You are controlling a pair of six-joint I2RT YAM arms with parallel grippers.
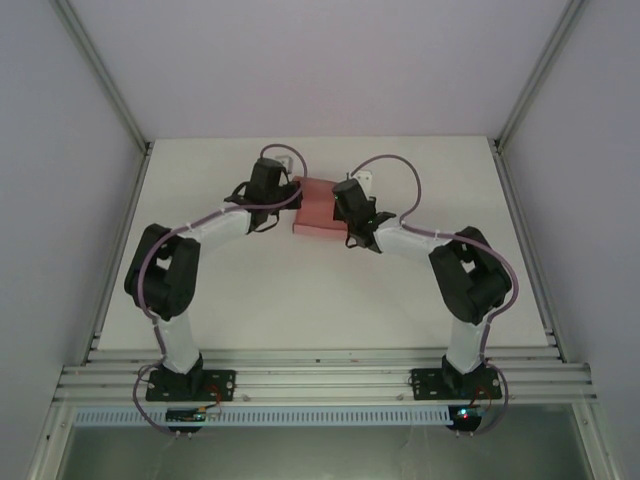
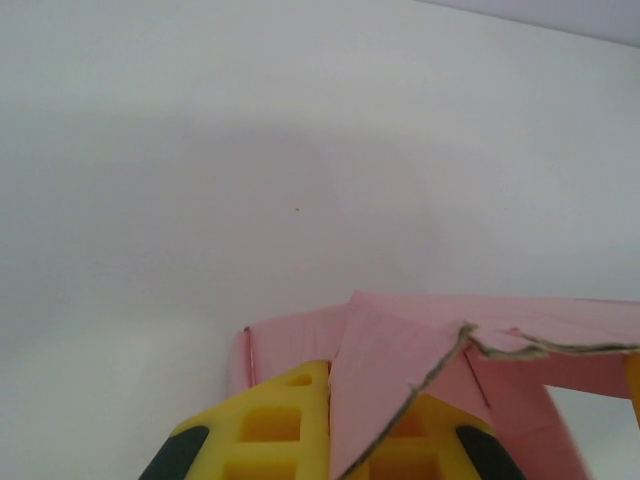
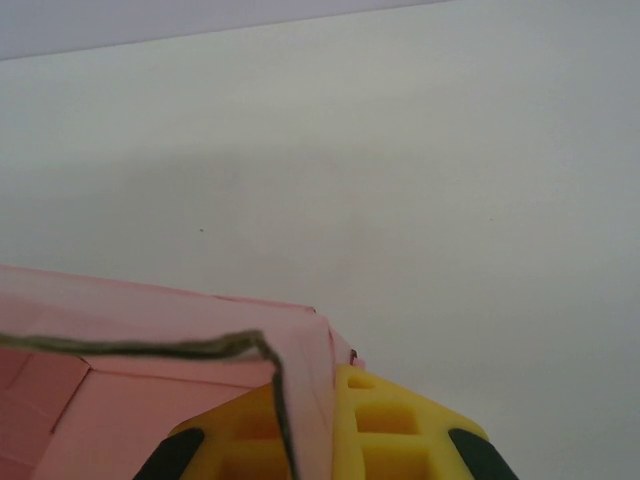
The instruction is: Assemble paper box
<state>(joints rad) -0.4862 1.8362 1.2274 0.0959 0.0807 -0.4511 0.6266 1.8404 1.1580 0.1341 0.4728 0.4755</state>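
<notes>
Pink card forms the paper box [image 1: 318, 208], which sits toward twelve o'clock of the white table's [image 1: 300, 300] centre in the top view. It is partly folded, and a loose flap edge shows in both wrist views. The left gripper [image 1: 294, 200] pinches it at nine o'clock and the right gripper [image 1: 341, 202] at three o'clock, each closed on a pink wall. The step looks like forming the walls, mid-task. Next, the open flap likely needs folding in while one side holds firm without tearing the paper.
</notes>
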